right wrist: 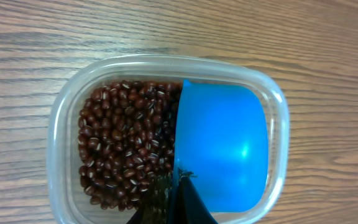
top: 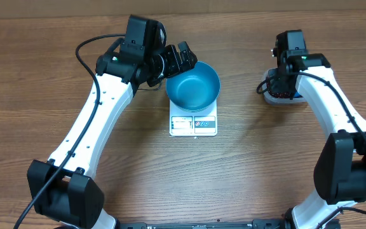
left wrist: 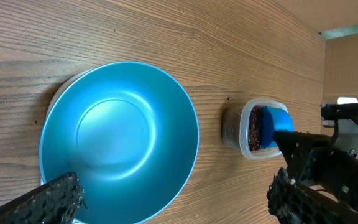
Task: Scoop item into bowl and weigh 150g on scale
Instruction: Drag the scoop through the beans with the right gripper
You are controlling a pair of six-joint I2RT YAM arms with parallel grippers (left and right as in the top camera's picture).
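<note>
Left gripper (top: 182, 58), right gripper (right wrist: 176, 196); one bowl (top: 194, 87), one scale (top: 193, 124), one scoop (right wrist: 222, 146)

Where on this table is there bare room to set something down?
Free: bare table between the scale and the bean tub; the wide stretch in front of the scale. Crowded: the bowl's left rim beside the left gripper, and the tub, under the right gripper holding the scoop.
</note>
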